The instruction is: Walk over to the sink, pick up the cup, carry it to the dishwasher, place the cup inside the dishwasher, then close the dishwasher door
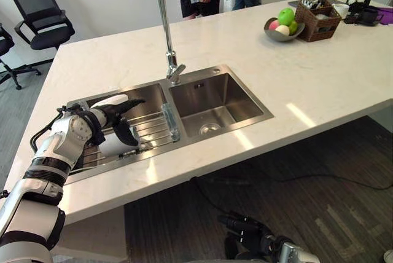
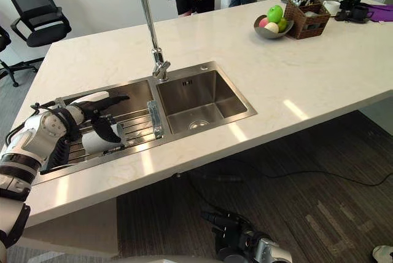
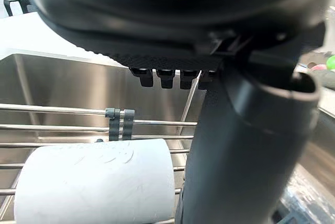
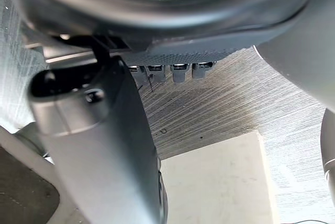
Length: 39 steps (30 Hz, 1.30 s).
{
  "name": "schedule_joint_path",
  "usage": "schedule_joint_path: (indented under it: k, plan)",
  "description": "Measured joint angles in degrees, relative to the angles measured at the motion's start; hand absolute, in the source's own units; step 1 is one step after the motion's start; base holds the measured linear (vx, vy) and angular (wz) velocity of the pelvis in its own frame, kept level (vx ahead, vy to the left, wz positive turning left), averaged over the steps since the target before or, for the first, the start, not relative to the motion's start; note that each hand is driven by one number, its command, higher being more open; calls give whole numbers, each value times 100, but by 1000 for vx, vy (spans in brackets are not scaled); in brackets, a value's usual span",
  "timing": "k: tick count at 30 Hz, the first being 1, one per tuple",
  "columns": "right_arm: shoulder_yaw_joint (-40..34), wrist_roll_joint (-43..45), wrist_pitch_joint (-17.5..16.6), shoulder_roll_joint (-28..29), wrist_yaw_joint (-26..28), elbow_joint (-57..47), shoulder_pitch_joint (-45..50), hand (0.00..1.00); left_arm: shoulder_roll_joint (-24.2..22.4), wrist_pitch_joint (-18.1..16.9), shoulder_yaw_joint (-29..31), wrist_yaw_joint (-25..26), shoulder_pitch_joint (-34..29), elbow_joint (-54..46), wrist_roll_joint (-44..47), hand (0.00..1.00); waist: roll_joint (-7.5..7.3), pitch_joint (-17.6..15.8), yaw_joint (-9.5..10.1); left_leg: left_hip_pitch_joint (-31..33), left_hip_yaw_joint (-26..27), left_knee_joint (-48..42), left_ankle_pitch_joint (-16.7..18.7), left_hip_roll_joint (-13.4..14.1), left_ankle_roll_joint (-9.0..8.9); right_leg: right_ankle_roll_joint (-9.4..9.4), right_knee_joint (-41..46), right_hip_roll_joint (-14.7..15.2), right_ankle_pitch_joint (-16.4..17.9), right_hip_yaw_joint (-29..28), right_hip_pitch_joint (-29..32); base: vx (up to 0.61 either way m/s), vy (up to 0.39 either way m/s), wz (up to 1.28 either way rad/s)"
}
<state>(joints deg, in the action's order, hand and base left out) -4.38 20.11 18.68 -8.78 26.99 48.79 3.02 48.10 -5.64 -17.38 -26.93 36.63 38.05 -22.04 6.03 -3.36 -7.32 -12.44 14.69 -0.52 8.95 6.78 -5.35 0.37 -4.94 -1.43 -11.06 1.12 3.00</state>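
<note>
Now we hover our left hand point(image 1: 104, 117) over the cup point(image 3: 94, 182), which lies on its side on the wire rack point(image 1: 150, 126) in the sink's point(image 1: 242, 97) left basin, fingers point(image 1: 130, 104) straight and ready to close around it. Our right hand point(image 1: 252, 232) hangs low and slack-fingered, unneeded for this grab.

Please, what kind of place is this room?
Probably a kitchen island inside an office or demo room: a steel double sink with a tall tap, a fruit bowl on the counter, and office chairs behind.
</note>
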Motion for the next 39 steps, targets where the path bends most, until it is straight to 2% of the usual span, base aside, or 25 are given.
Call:
schedule_joint_path:
  k: [10, 15, 30, 35, 39]
  plan:
    - [-209, 0, -3, 1, 199, -28, -17, 100, 7, -14, 4, -349, 61, 353, -60, 100, 75, -84, -120, -13, 31, 24, 24, 40, -27, -16, 5, -62, -11, -31, 31, 16, 31, -2]
    - [-213, 1, -10, -2, 194, -31, -18, 100, 51, 5, 51, -583, 268, 490, -88, 100, 74, -88, -123, -15, 29, 28, 26, 30, -32, -12, 5, -57, 0, -35, 33, 14, 39, 0]
    - [-256, 1, -17, -3, 215, -31, -18, 100, 50, 55, 348, -1012, 272, 713, -218, 100, 53, -112, -120, -12, 21, 40, 30, 47, -36, -8, 4, -58, 9, -12, 33, -14, 6, 0]
    - [-272, 1, -17, -8, 258, -30, -17, 100, 51, 283, 369, -1447, 382, 753, -311, 100, 45, -120, -116, -3, 4, 50, 29, 55, -36, -6, 4, -55, 31, 31, 32, 0, 0, 4]
    - [-272, 1, -17, -9, 262, -30, -18, 100, 51, 337, 493, -1564, 385, 815, -399, 100, 19, -140, -104, 5, -10, 50, 29, 61, -37, -9, 4, -56, 46, 52, 32, 0, 0, 2]
